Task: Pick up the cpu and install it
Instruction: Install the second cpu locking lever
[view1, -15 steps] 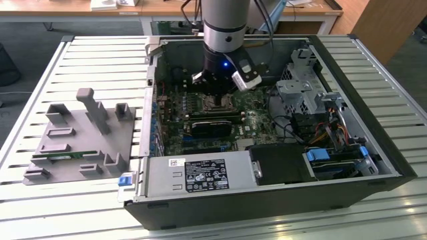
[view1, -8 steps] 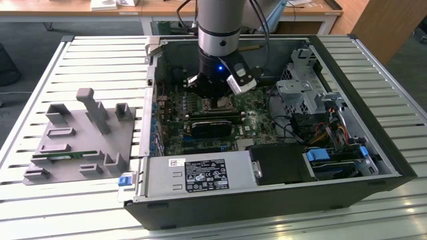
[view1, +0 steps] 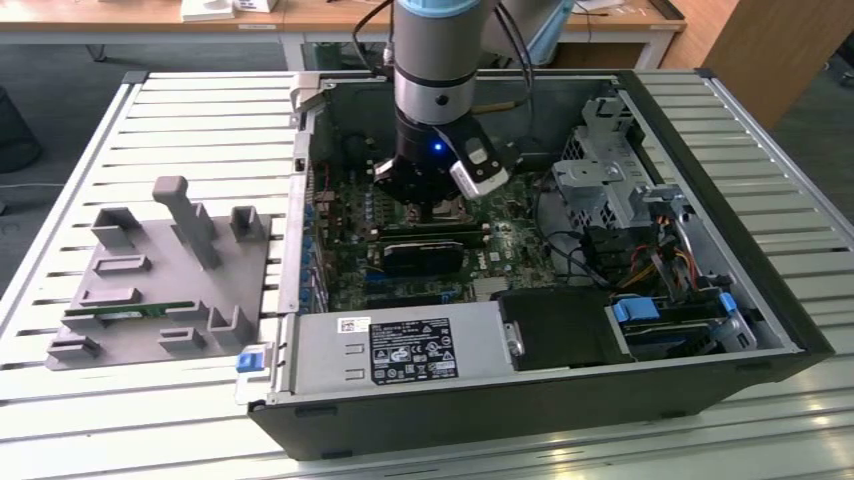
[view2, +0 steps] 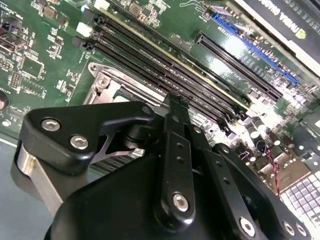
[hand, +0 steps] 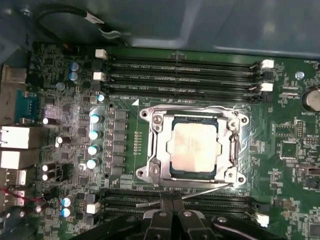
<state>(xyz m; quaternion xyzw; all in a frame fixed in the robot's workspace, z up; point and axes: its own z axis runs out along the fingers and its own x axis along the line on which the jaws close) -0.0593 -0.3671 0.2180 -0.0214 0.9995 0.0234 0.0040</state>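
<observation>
The cpu (hand: 195, 146), a flat square chip with a silver-grey top, lies flat inside the metal socket frame (hand: 150, 150) on the green motherboard (hand: 125, 65) in the first wrist view. My gripper (hand: 172, 201) hovers just off one side of the socket, over the memory slots there. Its two black fingers are pressed together with nothing between them. In the second wrist view the gripper (view2: 177, 102) points down at the socket's edge (view2: 102, 80). In the exterior view the gripper (view1: 434, 208) hangs low inside the open computer case (view1: 747, 250), above the board's middle.
A grey holder block (view1: 160, 290) with a green memory stick (view1: 127, 310) stands on the slatted table at the exterior view's left. Inside the case are a black card (view1: 427, 250), a power supply (view1: 400, 355), a drive cage (view1: 601, 180) and loose cables (view1: 581, 255).
</observation>
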